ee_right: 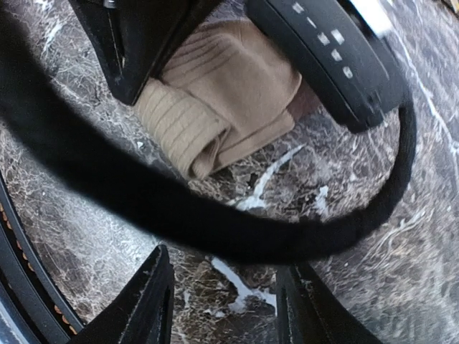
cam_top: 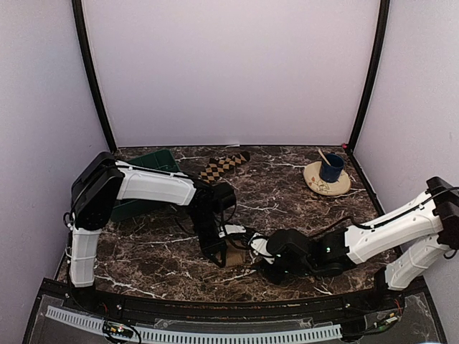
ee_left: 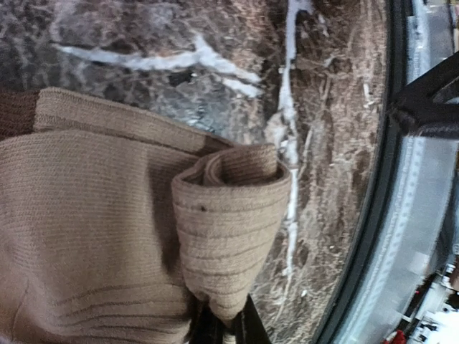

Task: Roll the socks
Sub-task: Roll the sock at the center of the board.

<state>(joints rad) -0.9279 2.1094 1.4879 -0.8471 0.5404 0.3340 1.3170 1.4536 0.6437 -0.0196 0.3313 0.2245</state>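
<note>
Two socks lie well apart on the bench (cam_top: 287,208): the checkered sock (cam_top: 224,165) at the far side, the tan sock (ee_left: 93,236) near the front. The left claw (ee_left: 229,330) pinches its rolled end, probably to keep the roll tight; the right claw (ee_right: 224,287) hovers spread and empty beside.

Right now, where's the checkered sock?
Top view: the checkered sock lies flat at the far edge of the table, just right of the green tray, well left of the plate holding the blue cup.
</note>
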